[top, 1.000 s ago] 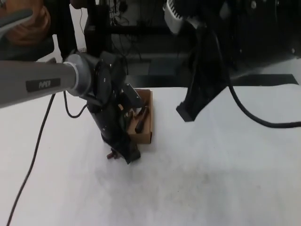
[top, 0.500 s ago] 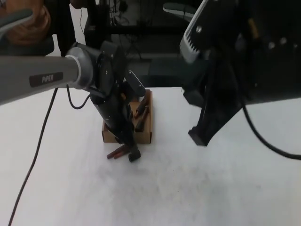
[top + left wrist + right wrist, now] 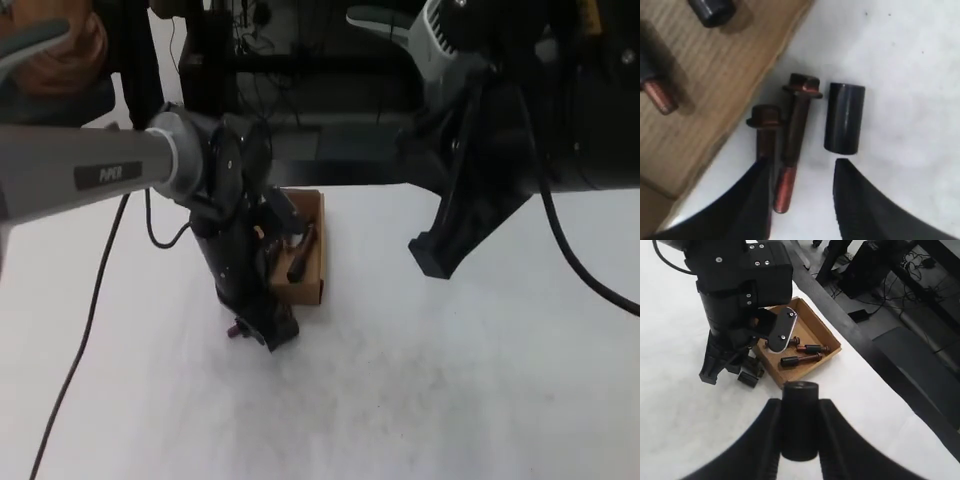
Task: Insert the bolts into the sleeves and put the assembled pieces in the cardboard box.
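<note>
Bolt inside spread left gripper, sleeve just beside, right gripper clamping second sleeve

**Tight at the box wall, open bench to the right**

Left gripper is low with fingers spread. One bolt lies in the gap, and a second bolt runs under the box-side finger. Loose sleeve lies just ahead of the other fingertip. Cardboard box wall is just beside the bolts. Bench is free towards the right gripper, well apart.

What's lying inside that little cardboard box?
At least two assembled pieces lie in the cardboard box; the left arm covers part of it, so more may be hidden.
</note>
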Available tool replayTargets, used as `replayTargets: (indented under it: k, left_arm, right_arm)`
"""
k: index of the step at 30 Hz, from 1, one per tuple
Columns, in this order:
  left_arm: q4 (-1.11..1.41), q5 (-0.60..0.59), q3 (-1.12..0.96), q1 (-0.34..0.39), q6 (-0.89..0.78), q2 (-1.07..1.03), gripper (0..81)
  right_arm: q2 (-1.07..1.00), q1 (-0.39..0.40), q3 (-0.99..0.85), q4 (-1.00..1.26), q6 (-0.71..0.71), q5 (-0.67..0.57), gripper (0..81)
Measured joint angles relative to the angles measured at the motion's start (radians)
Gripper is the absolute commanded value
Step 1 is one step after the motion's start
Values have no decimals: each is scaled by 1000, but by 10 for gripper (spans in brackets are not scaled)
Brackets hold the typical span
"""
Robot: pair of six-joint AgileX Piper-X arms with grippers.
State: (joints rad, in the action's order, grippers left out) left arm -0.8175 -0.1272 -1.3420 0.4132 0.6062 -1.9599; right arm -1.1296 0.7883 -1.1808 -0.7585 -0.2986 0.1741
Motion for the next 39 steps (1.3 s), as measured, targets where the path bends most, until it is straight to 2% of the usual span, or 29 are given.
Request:
replayTargets:
  k: [11, 20, 25, 28, 33, 35, 39]
  left_arm:
    - [45, -5, 0, -16, 5, 0, 381]
    - [27, -69, -13, -19, 6, -62, 381]
    - [-5, -74, -30, -21, 2, -73, 329]
    - [-29, -90, -34, -14, -20, -75, 328]
    - [-140, -158, -31, 23, -45, -72, 328]
    - [-178, -210, -15, 52, -54, -68, 328]
    - [-178, -232, 39, 126, -70, -39, 328]
  right_arm:
    - [0, 0, 0, 25, 0, 0, 6]
    - [0, 0, 0, 51, 0, 0, 6]
    - [0, 0, 0, 56, 0, 0, 6]
    - [0, 0, 0, 69, 0, 0, 6]
    - [0, 0, 0, 109, 0, 0, 6]
    - [0, 0, 0, 120, 0, 0, 6]
    - [0, 0, 0, 123, 0, 0, 6]
